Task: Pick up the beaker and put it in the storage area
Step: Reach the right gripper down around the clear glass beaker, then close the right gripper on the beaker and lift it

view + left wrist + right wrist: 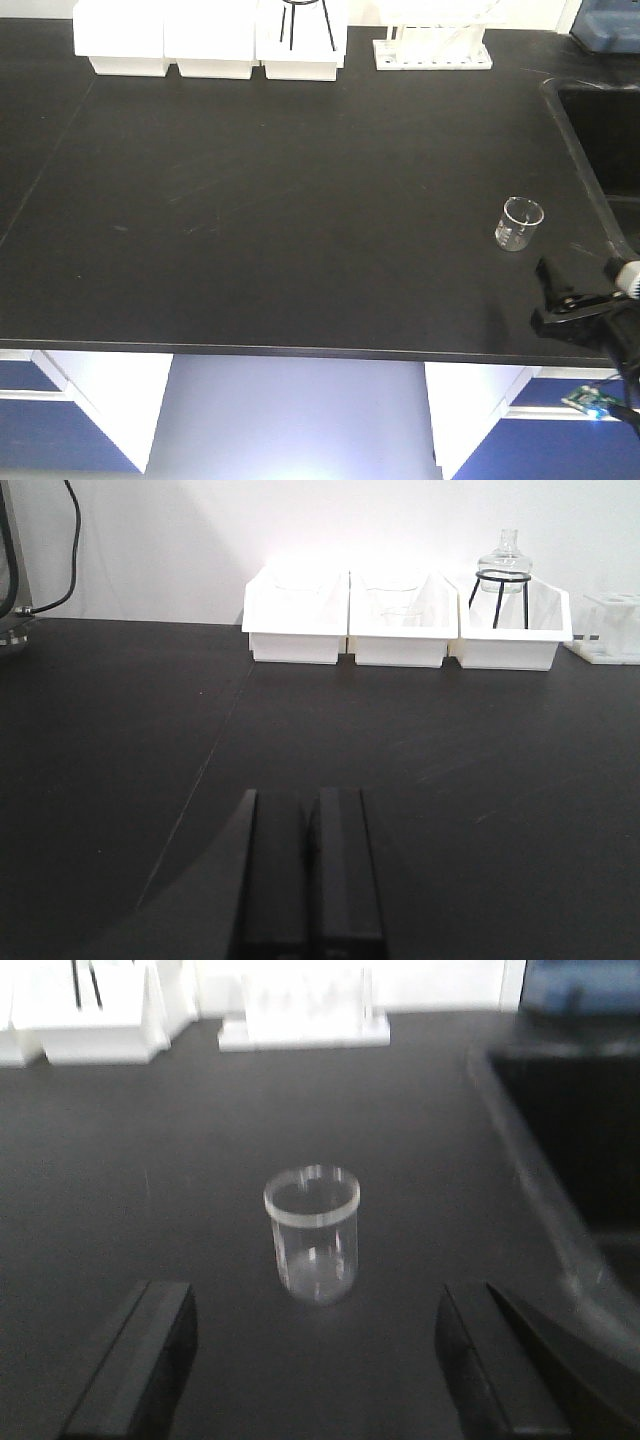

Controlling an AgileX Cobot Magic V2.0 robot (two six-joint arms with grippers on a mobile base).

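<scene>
Approach step: the right tool [315, 1365], spread wide, faces the small clear glass beaker [312, 1235] on the matte black tabletop [150, 1160]; next it should advance, then clench around it.

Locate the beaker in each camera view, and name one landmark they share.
Front view: beaker at right, upright on the benchtop, just beyond the right gripper.
Left wrist: not in it.
Right wrist: beaker at centre, upright, ahead of the open jaws.
Shared landmark: white bins at the back edge.
</scene>
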